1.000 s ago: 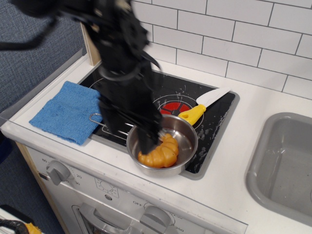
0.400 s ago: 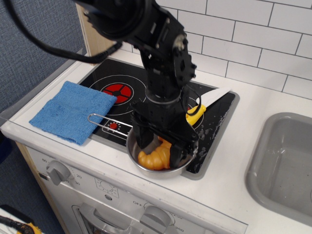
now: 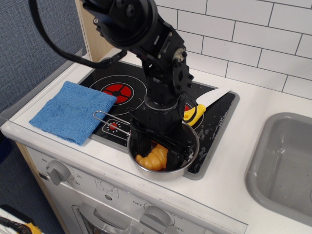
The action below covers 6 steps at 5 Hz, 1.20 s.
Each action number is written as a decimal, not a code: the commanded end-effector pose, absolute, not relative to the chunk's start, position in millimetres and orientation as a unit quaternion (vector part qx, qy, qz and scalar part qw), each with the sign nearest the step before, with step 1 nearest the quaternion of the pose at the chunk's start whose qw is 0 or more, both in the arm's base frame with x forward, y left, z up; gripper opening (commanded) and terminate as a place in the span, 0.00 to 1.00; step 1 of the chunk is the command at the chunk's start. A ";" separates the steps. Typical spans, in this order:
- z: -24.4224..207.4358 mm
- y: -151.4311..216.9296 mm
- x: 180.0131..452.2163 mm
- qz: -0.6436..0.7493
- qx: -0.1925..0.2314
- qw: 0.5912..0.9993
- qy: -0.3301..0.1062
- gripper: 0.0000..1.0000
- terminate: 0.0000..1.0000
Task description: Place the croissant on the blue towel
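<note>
The golden-orange croissant (image 3: 152, 159) lies in the steel pan (image 3: 194, 144) at the front of the black stovetop. My black gripper (image 3: 157, 155) reaches down into the pan, open, with one finger on each side of the croissant. I cannot tell whether the fingers touch it. The arm hides the croissant's back part. The blue towel (image 3: 72, 110) lies flat on the counter and the stovetop's left edge, bare, less than a pan's width left of the pan.
A white knife with a yellow handle (image 3: 203, 104) lies on the stovetop behind the pan. The pan's wire handle (image 3: 106, 118) points left toward the towel. A grey sink (image 3: 287, 165) is at the right. A tiled wall runs behind.
The arm shifted slightly over the pan and lowered. The gripper now sits deeper in the pan, its fingers straddling the croissant. The croissant stays in the pan.
</note>
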<state>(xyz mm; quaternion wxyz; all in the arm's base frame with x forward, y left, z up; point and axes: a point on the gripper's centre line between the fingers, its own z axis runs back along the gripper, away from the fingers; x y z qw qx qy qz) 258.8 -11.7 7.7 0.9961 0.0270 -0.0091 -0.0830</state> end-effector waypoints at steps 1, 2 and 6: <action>23.3 7.1 262.8 -0.069 0.018 0.997 -0.032 0.00 0.00; 62.3 6.0 270.2 -0.076 -0.011 0.994 -0.076 0.00 0.00; 65.4 166.9 251.0 0.035 0.076 0.995 -0.060 0.00 0.00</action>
